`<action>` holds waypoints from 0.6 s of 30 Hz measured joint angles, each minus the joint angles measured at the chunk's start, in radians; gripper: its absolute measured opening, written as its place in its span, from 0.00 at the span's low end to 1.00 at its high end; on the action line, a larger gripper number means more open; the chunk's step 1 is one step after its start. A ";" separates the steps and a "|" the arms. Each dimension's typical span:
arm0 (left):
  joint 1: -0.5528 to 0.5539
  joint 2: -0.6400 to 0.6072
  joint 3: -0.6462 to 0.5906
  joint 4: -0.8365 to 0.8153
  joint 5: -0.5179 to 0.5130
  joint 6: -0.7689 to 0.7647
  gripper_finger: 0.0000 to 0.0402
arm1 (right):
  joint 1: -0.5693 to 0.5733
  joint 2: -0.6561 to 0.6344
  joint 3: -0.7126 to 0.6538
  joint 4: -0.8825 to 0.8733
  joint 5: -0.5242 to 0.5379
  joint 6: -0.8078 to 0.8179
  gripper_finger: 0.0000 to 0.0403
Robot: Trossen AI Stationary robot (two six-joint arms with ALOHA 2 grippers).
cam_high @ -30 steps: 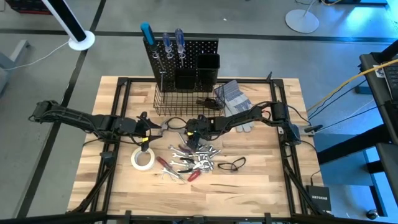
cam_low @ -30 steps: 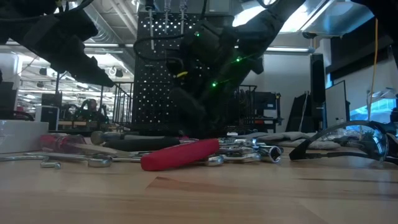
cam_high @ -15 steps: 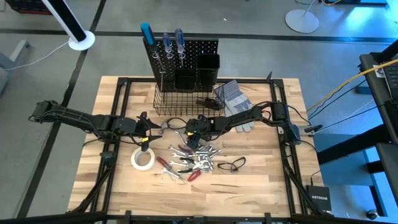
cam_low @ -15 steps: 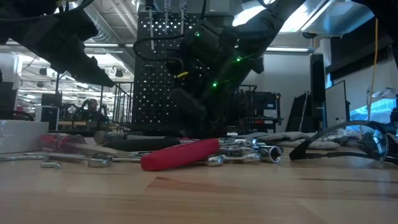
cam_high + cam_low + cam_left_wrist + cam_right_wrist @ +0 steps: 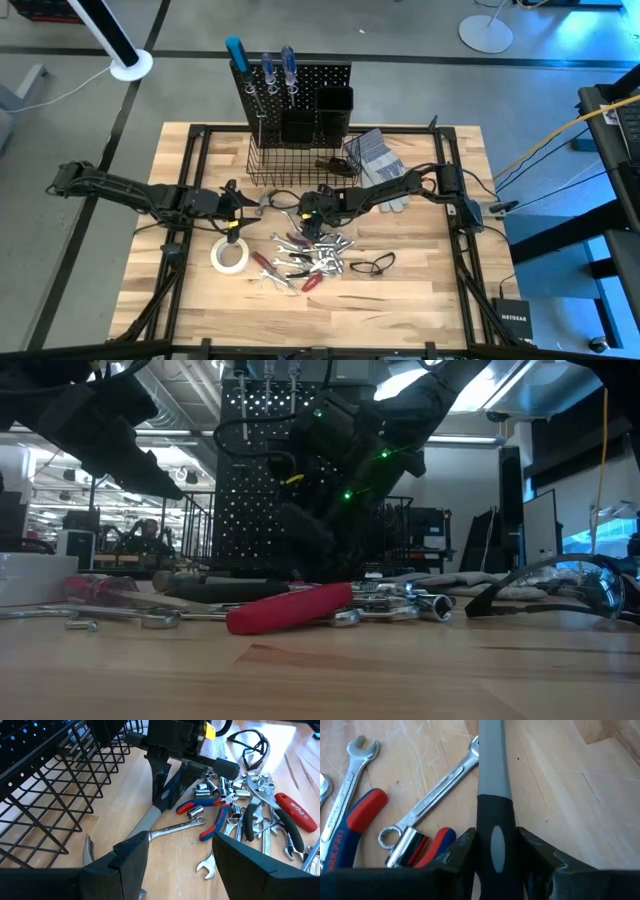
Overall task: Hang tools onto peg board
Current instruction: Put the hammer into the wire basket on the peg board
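Observation:
A hammer (image 5: 145,822) with a grey shaft and black grip lies in the middle of the table, its head (image 5: 89,851) toward the left. My right gripper (image 5: 318,212) is shut on its handle. My left gripper (image 5: 175,865) stands open just left of the hammer head, holding nothing. A heap of wrenches, pliers and sockets (image 5: 315,255) lies nearer the front edge, with a white tape roll (image 5: 229,256) to its left. The peg board (image 5: 300,85) stands upright at the far edge with screwdrivers (image 5: 265,70) hanging on it. My right gripper pinches the hammer's handle at its black grip (image 5: 492,817), just short of the grey shaft, one finger (image 5: 462,850) on each side. It comes slanting down from the table's right, and the handle runs on ahead of the fingers. The hammer's head rests on the table.
A black wire basket (image 5: 300,160) and box bins (image 5: 335,105) sit at the peg board's foot. Grey work gloves (image 5: 372,155) lie to the right of the basket. Safety glasses (image 5: 375,265) lie right of the tool heap. A red handle (image 5: 290,607) lies nearest the front.

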 joint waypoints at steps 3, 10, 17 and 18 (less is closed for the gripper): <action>0.000 0.000 0.000 0.001 0.000 0.000 0.52 | 0.012 -0.016 -0.002 -0.017 0.008 -0.023 0.30; 0.000 0.000 0.000 -0.001 0.000 0.000 0.52 | 0.043 -0.067 -0.002 -0.018 0.006 -0.062 0.30; 0.000 0.000 0.000 0.006 0.000 0.000 0.52 | 0.063 -0.136 -0.001 -0.031 0.046 -0.087 0.30; 0.000 0.000 0.000 0.006 0.000 0.000 0.52 | 0.064 -0.145 -0.001 -0.032 0.052 -0.097 0.30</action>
